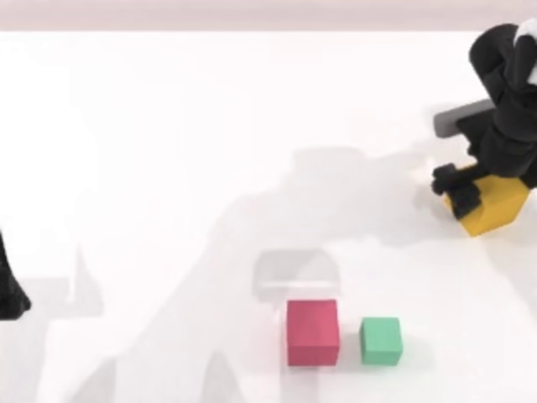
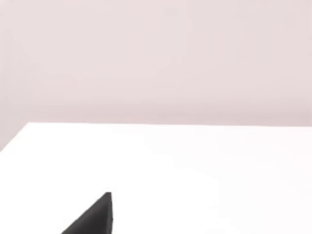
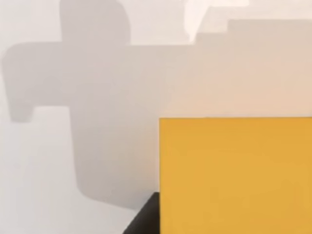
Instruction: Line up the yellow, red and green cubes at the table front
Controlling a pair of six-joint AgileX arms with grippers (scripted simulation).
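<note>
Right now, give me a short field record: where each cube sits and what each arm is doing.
yellow cube: right side of table, away from the front pair, rotated
red cube: table front, near centre
green cube: just right of the red cube, small gap
right claw: at the yellow cube, fingers on it
left arm: parked at left edge
table: white

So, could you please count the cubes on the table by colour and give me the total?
Yellow cube, at the right gripper: 1
Red cube: 1
Green cube: 1
Total: 3 cubes
</note>
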